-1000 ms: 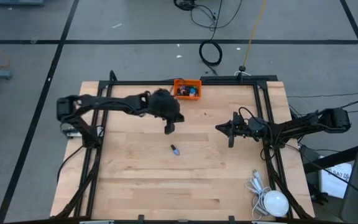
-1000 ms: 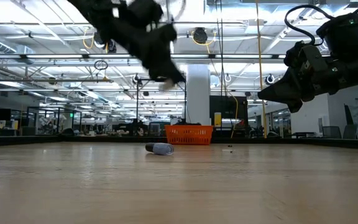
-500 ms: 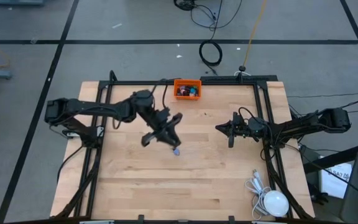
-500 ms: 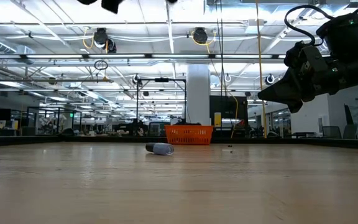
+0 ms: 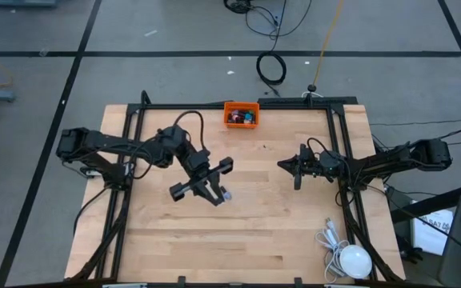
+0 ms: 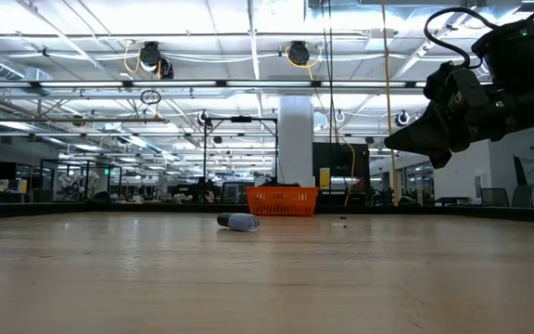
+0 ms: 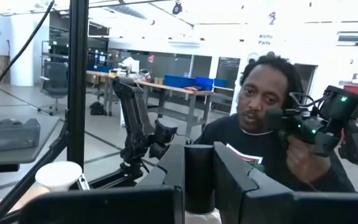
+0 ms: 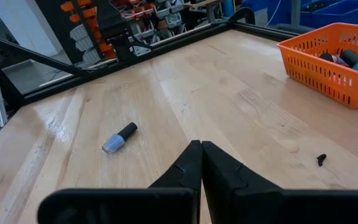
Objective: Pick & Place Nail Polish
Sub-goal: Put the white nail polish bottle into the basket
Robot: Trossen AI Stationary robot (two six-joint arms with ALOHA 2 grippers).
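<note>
Near the middle of the wooden table (image 5: 174, 240) we see one nail polish bottle (image 5: 226, 194) lying on its side, pale blue with a dark cap; in the right wrist view it lies alone on bare wood (image 8: 119, 138). More nail polish bottles (image 5: 243, 117) sit inside the orange bin (image 5: 241, 105) at the table's far edge, well apart from the lying one. Our left gripper (image 5: 208, 181) hovers high above the lying bottle, seemingly without touching it; whether its jaws are open or closed we cannot tell. Our right gripper (image 5: 297, 168) waits off to the right, well apart from the bottle, its fingers (image 8: 194, 163) pressed together and holding nothing. A small dark speck (image 8: 321, 159) lies on the wood near the bin.
</note>
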